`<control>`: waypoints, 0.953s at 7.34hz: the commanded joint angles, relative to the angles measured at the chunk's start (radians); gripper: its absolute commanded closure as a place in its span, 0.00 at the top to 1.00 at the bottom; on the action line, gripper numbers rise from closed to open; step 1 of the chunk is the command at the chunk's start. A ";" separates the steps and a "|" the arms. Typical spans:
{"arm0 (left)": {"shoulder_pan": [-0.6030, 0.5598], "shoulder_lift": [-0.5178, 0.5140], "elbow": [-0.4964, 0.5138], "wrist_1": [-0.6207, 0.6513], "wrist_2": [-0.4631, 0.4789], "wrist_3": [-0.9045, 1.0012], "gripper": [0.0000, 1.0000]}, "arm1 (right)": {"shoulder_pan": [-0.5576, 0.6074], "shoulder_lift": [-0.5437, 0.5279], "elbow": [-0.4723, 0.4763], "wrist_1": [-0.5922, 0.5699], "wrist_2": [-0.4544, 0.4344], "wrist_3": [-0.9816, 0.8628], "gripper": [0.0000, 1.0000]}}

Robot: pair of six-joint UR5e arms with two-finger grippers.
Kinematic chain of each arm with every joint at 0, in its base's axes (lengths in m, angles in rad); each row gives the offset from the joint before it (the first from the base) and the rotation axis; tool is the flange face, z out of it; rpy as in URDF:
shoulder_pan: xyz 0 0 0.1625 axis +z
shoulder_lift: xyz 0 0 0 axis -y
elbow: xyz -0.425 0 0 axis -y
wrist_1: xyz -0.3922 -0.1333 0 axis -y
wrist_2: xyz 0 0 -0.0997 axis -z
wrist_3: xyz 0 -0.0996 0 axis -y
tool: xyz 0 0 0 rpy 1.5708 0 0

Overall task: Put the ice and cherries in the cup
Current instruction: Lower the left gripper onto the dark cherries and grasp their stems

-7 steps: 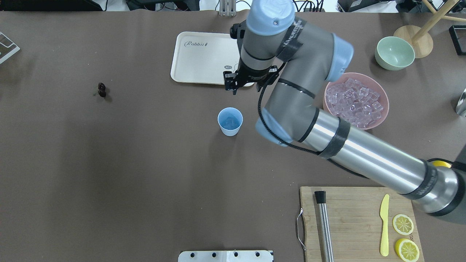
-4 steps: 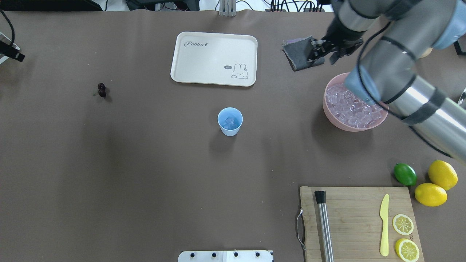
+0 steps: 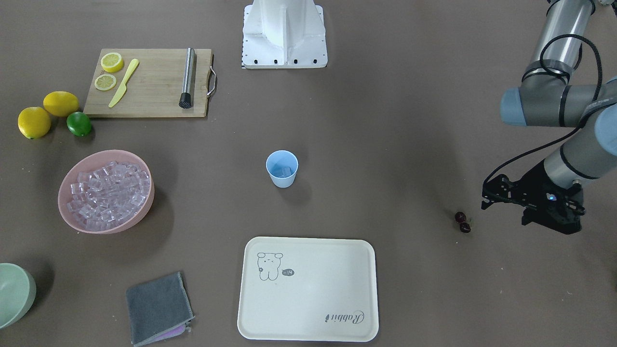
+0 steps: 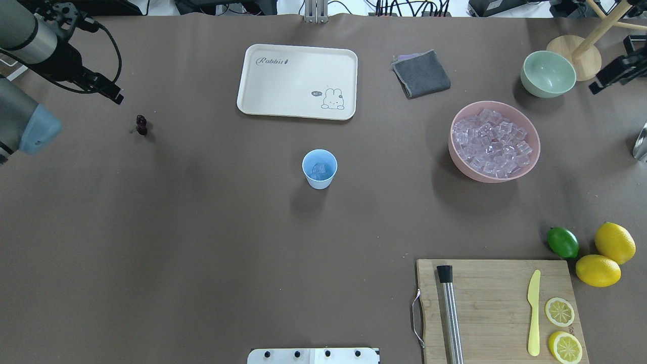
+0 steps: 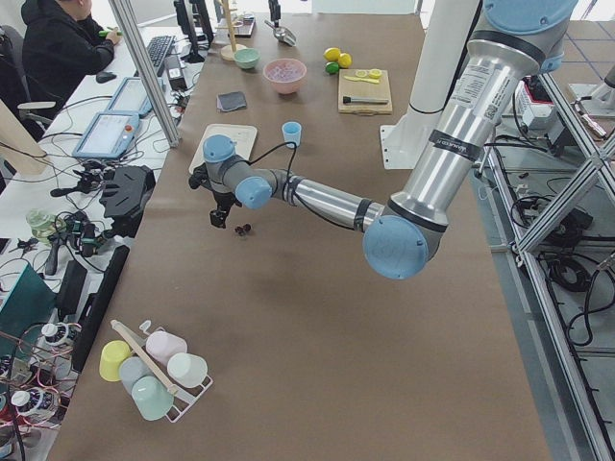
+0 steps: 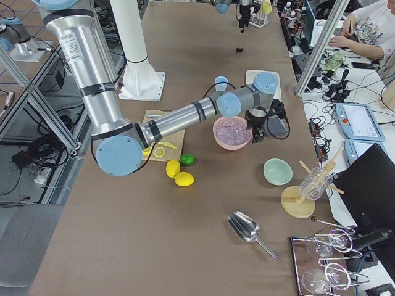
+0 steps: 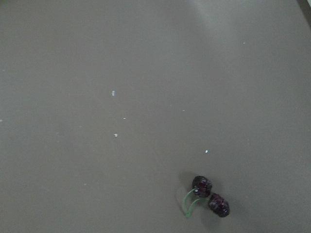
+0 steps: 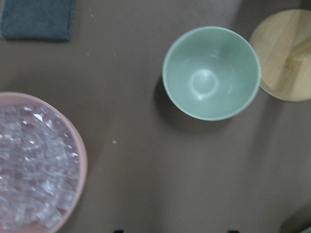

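Note:
The light-blue cup (image 4: 319, 169) stands mid-table with a clear ice cube in it; it also shows in the front view (image 3: 282, 168). More ice (image 4: 493, 141) fills the pink bowl (image 4: 455, 151) to its right. The dark cherries (image 4: 141, 125) lie on the table at the far left, and show in the front view (image 3: 462, 222) and low right in the left wrist view (image 7: 210, 196). My left gripper (image 3: 503, 212) hovers just beside the cherries, open and empty. My right gripper (image 4: 614, 68) is open and empty near the green bowl (image 8: 211, 73).
A cream tray (image 4: 296, 81) and a grey cloth (image 4: 421, 74) lie at the back. A cutting board (image 4: 490, 303) with a muddler, knife and lemon slices is front right, with a lime (image 4: 562, 241) and two lemons beside it.
My right arm has swung away from above the cup to the far right, past the pink bowl. My left arm has come in from the left edge toward the cherries.

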 commanded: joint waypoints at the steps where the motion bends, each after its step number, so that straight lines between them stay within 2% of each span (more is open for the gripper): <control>1: 0.039 -0.009 0.011 -0.005 0.001 -0.041 0.98 | 0.126 -0.145 0.038 0.002 0.035 -0.233 0.77; 3: 0.084 -0.003 0.026 -0.019 0.014 -0.043 0.98 | 0.155 -0.269 0.150 0.002 0.061 -0.243 0.79; 7: 0.110 0.002 0.100 -0.084 0.074 -0.043 0.97 | 0.155 -0.323 0.193 0.003 0.063 -0.280 0.79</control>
